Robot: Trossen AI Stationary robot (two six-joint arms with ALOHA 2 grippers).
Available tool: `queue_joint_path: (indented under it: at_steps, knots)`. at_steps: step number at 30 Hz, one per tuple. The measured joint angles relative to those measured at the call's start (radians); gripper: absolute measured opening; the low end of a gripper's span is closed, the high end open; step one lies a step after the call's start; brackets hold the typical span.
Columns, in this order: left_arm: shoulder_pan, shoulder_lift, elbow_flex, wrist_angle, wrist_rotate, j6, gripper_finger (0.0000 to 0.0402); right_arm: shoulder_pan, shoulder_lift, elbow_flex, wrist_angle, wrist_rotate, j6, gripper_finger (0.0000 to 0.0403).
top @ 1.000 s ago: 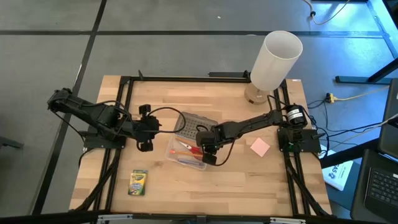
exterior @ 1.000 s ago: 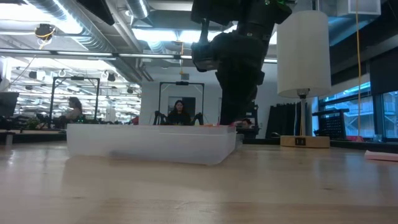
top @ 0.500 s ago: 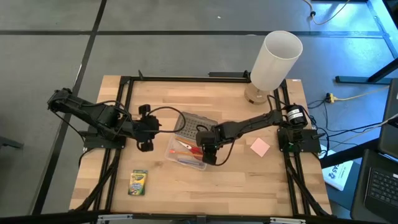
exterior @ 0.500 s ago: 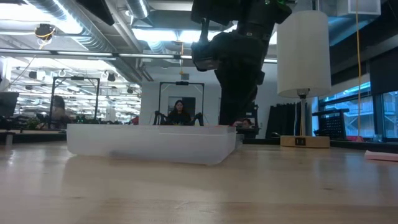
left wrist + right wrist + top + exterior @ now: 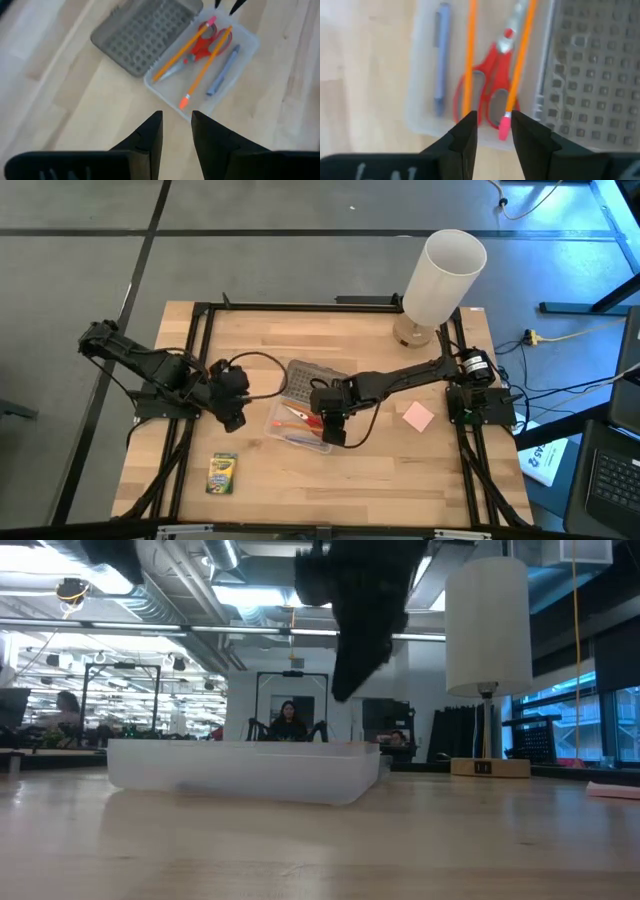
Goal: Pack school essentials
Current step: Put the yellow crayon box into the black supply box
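Lifted clear of the clear box [image 5: 297, 427] at mid-table, right gripper [image 5: 333, 431] slightly spread and empty above scissors [image 5: 488, 95], pencils [image 5: 207, 60] and pen [image 5: 223, 70] inside; left gripper [image 5: 232, 417] likewise parted.

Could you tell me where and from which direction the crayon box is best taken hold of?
The crayon box lies flat near the table's front left, apart from everything else. I would bring the left pincer, the nearer one, straight down and close across its two long edges near the middle. Its narrow width probably suits the fingers, and the bare wood on both sides leaves them room.
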Motion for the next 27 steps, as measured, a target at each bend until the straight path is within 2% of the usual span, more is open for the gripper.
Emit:
queue_joint_path:
  at_steps: [2,7,10,16,20,24,27]
  knots:
    - [-0.039,0.000,0.000,-0.009,0.001,-0.072,0.0096,0.016,-0.001,0.030,-0.029,0.019,-0.028,0.0121]
    - [-0.152,0.000,-0.018,-0.008,0.000,-0.260,0.0096,0.071,-0.005,0.114,-0.181,0.186,-0.037,0.0121]
    - [-0.218,0.002,-0.053,-0.003,0.001,-0.386,0.0096,0.109,-0.016,0.150,-0.232,0.230,-0.020,0.0121]
    - [-0.322,0.045,-0.093,0.014,0.055,-0.657,0.0096,0.187,-0.070,0.173,-0.207,0.230,-0.020,0.0121]
    - [-0.371,0.097,-0.093,0.041,0.091,-0.758,0.0096,0.233,-0.082,0.173,-0.173,0.220,-0.032,0.0121]
    - [-0.399,0.160,-0.094,0.082,0.203,-0.824,0.0096,0.268,-0.082,0.172,-0.128,0.160,-0.063,0.0121]
    - [-0.422,0.206,-0.094,0.117,0.271,-0.893,0.0096,0.285,-0.082,0.171,-0.087,0.153,-0.063,0.0121]
